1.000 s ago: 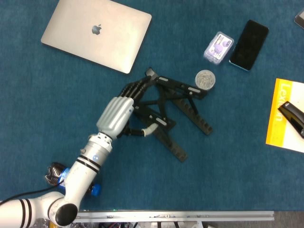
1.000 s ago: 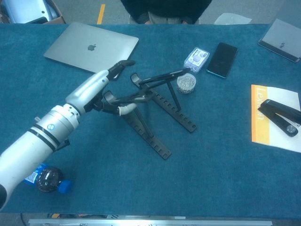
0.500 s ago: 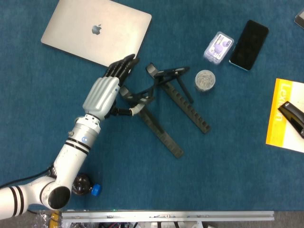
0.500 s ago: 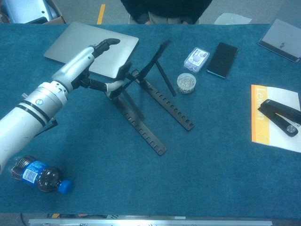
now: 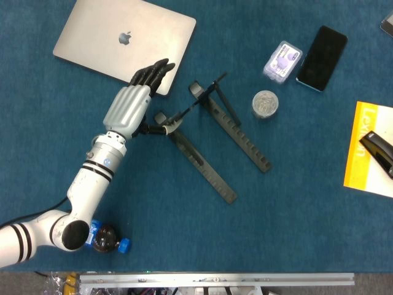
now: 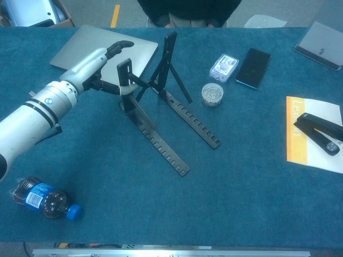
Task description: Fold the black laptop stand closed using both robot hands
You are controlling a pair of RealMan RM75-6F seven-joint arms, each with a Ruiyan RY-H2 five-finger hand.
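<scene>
Blue felt tabletop [image 5: 295,221]: the black folding laptop stand [image 5: 212,144] is laid diagonally, rails running from upper left to lower right, its near-laptop end pinched by the left hand [image 5: 130,110], remaining fingers outstretched.

- Bare cloth lies open below and right of the stand [image 5: 212,138].
- Laptop [image 5: 123,43] sits just behind the left hand [image 5: 130,110].
- Jar [image 5: 265,102], case [image 5: 282,60] and phone [image 5: 322,49] crowd the stand's far right side.
</scene>
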